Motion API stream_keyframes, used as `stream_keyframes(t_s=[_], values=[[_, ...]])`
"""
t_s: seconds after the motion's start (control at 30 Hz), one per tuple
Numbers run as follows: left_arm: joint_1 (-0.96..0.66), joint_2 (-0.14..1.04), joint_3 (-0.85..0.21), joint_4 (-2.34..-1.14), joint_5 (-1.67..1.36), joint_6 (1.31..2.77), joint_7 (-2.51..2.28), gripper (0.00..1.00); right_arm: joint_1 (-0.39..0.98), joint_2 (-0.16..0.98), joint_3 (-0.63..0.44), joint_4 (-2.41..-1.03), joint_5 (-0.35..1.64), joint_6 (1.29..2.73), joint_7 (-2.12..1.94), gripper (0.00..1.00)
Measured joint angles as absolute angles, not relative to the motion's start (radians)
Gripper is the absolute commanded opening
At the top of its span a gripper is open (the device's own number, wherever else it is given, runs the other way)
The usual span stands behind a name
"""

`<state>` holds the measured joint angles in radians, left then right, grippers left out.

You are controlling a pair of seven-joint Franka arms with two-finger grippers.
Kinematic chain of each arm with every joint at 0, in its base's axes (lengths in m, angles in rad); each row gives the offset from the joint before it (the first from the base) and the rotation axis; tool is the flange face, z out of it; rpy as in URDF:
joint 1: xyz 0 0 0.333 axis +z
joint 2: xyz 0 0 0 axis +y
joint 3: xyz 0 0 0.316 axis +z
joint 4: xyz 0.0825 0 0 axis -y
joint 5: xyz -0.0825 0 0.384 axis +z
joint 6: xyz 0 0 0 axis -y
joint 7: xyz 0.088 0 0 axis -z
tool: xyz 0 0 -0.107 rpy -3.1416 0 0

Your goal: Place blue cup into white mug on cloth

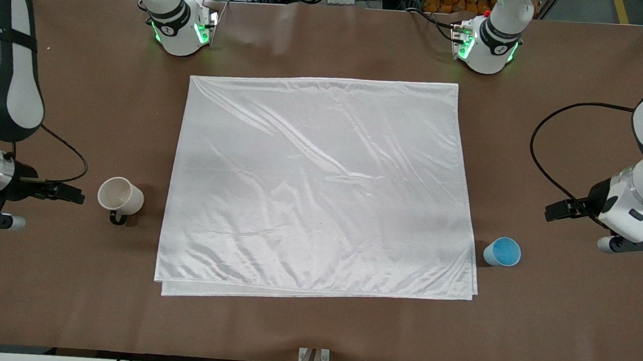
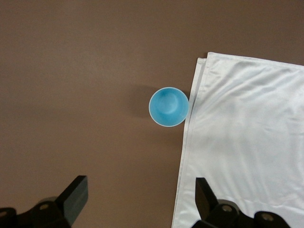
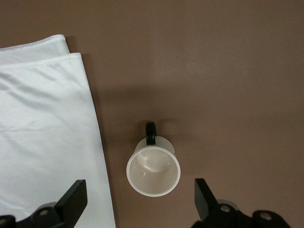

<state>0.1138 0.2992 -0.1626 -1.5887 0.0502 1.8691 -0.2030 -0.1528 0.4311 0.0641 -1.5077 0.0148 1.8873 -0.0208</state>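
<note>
On the bare brown table [image 1: 311,327], neither vessel sits on the cloth [image 1: 321,186] yet: the blue cup [image 1: 502,252] stands upright just beside the cloth's edge toward the left arm's end, and the white mug [image 1: 120,195] stands upright near the cloth's edge toward the right arm's end, its black loop handle [image 1: 117,218] pointing toward the front camera. The left gripper [image 2: 140,199] hovers above the table near the blue cup, fingers spread wide with nothing between them; the right gripper [image 3: 140,199] hangs over the table beside the white mug, likewise spread and empty. Judging by its thin wall and small size, the blue cup is probably light and a little springy, so a firm squeeze could deform it or tip it; pinching across the rim, one finger inside and one outside, or closing gently around the upper wall, looks the safest hold. The mug seems stiffer and heavier, likely ceramic with a smooth, slippery glaze, and a grip over the rim away from the handle should carry it. The satin-like cloth lies folded double with soft wrinkles, and looks slick enough that a mug set down on it may slide or drag the fabric.
</note>
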Motion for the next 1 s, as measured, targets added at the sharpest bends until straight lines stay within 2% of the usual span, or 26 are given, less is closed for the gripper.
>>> stream_keyframes(t_s=[1.0], values=[[0.133,0.483,-0.161,-1.59,0.05,2.083,-0.205,1.0,-0.154,0.67,0.064,-1.508,0.015,2.066,-0.024,1.0]])
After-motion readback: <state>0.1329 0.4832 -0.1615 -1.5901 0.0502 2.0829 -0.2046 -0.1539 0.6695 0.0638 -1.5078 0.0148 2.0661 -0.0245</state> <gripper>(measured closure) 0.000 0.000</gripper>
